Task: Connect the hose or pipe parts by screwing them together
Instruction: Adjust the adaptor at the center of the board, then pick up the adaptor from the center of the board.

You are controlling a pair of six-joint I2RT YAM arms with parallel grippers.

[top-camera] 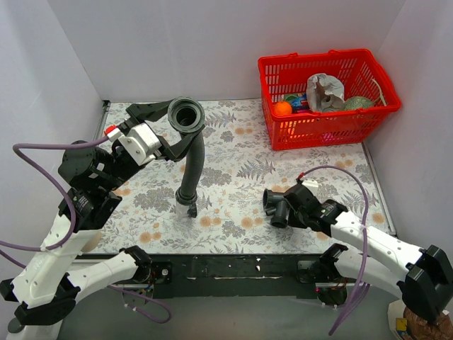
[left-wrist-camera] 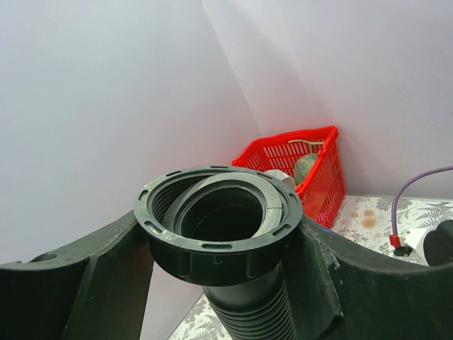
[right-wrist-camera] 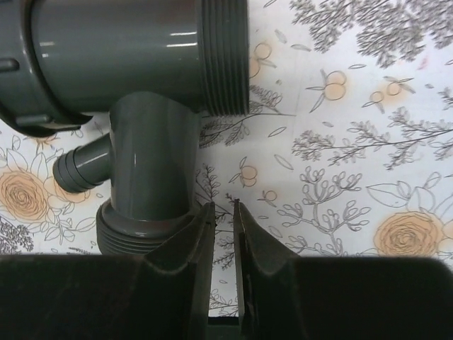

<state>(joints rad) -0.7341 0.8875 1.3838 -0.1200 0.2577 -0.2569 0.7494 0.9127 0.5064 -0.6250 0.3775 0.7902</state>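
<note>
Black ribbed hose is clenched at its collar by the left jaws, above the desk. The grey T-fitting lies on the desk. It could be knocked away by the right jaws, which are pinched nearly together beside it on nothing.

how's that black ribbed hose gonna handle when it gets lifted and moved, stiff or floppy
Likely floppy: the ribbed hose curves as it hangs from the left end effector, so its free end may swing. The wide collar looks rigid, probably a firmer place to hold. It seems light, being hollow.
</note>
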